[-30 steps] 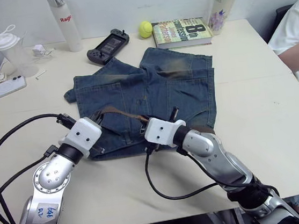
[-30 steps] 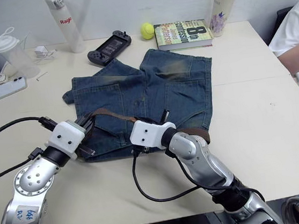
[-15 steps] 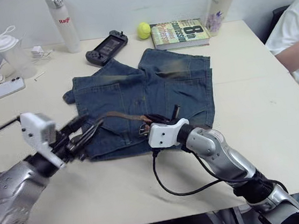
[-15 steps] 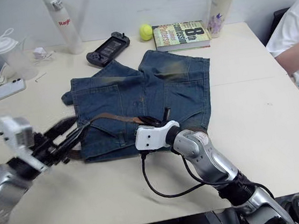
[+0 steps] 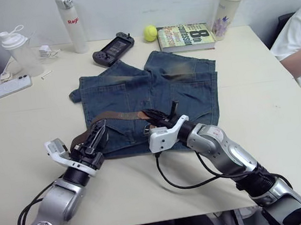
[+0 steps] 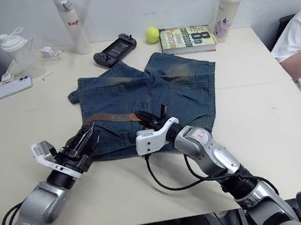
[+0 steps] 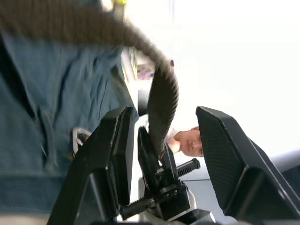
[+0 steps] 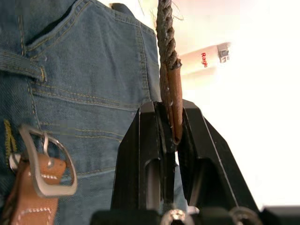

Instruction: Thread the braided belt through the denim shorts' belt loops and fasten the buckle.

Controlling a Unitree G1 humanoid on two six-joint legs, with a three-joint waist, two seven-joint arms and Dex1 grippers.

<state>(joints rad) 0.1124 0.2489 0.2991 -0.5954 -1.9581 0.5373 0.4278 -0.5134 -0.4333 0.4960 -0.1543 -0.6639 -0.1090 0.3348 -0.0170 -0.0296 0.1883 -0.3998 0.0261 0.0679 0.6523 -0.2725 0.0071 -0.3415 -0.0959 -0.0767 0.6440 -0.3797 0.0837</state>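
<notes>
**A:** Where do I stand on the task?

**B:** Late, by my reading. The faded blue denim shorts (image 5: pixel 151 99) lie flat mid-counter, waistband toward me. The dark brown braided belt's free end arcs over the waistband, raised off the cloth, while the rest runs along it. My right gripper (image 8: pixel 169 136) has its fingers clenched on the belt's tan leather tip. The small silver metal buckle (image 8: pixel 44 159) on its tan tab lies on the denim just beside those fingers, unfastened. One narrow blue denim belt loop (image 8: pixel 21 68) shows on the waistband; I cannot tell whether any strap passes under it.

**A:** And my left?

**B:** The left gripper (image 6: pixel 83 143) sits at 9 o'clock of the right one, fingers released, with the belt's curve rising between them but not pinched. So threading looks done, I judge, and buckling is left to do.

**A:** Room to work?

**B:** The pale counter (image 5: pixel 257 95) is bare at 3 o'clock of the shorts, up to a person's white sleeve (image 5: pixel 297 39) at that edge. At 12 o'clock sit a black game controller (image 5: pixel 111 42), a yellow ball (image 5: pixel 149 33), a book (image 5: pixel 186 34) and a flowered tumbler (image 5: pixel 227 4); at 10 o'clock, a white bottle (image 5: pixel 71 21), a clear shaker cup (image 5: pixel 19 46) and a white phone (image 5: pixel 10 86). The near edge is close under both arms, so I'd pull sideways.
</notes>
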